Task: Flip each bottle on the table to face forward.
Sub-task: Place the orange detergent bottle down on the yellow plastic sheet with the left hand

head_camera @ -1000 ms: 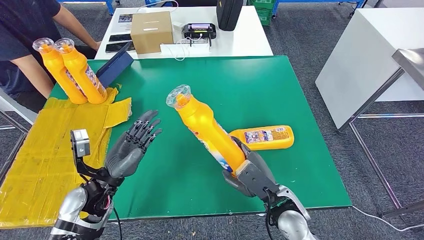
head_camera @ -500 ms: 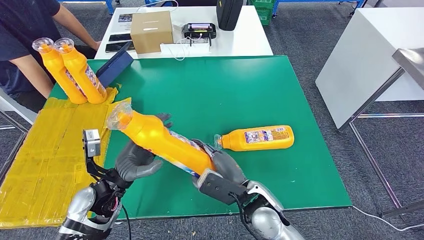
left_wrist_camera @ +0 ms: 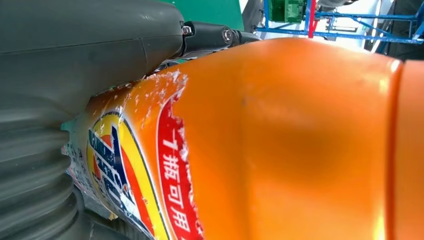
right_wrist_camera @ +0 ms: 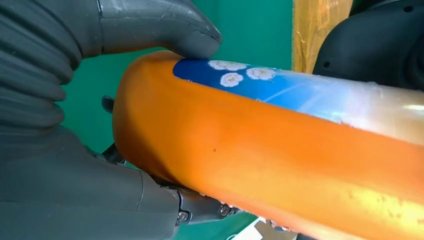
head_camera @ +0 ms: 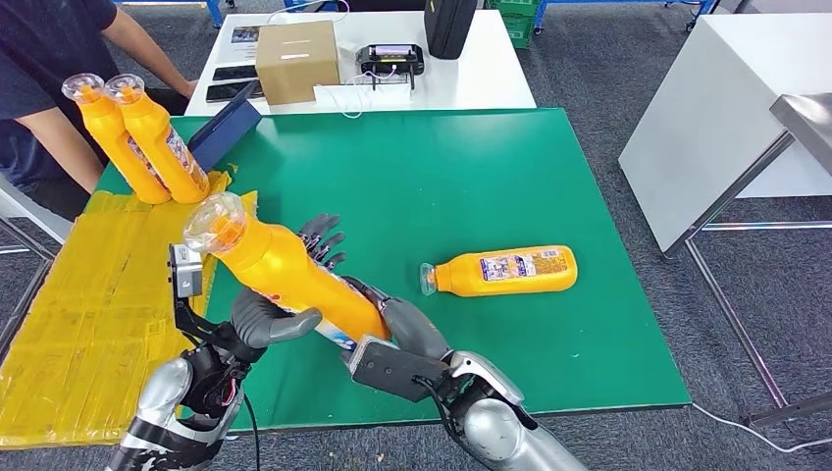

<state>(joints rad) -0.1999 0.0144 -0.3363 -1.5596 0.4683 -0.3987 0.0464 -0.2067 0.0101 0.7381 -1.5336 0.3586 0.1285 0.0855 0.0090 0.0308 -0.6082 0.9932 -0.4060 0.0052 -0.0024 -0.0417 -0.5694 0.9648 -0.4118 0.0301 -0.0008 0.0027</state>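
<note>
Bottle [head_camera: 294, 280] held tilted above the table [head_camera: 510, 177], gripped by the right hand as the left hand [head_camera: 280, 314] starts to close around it.

On the held orange bottle [left_wrist_camera: 280, 150] you can read the Chinese characters "瓶可用", white on the red band of its label [left_wrist_camera: 172, 180], in the left wrist view; the print on the label [head_camera: 520, 265] of the lying bottle [head_camera: 500, 271] is too small for you to read

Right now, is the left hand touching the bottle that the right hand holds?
Touching. In the head view the left hand wraps its thumb over the held bottle; the left wrist view shows the bottle pressed against its palm.
</note>
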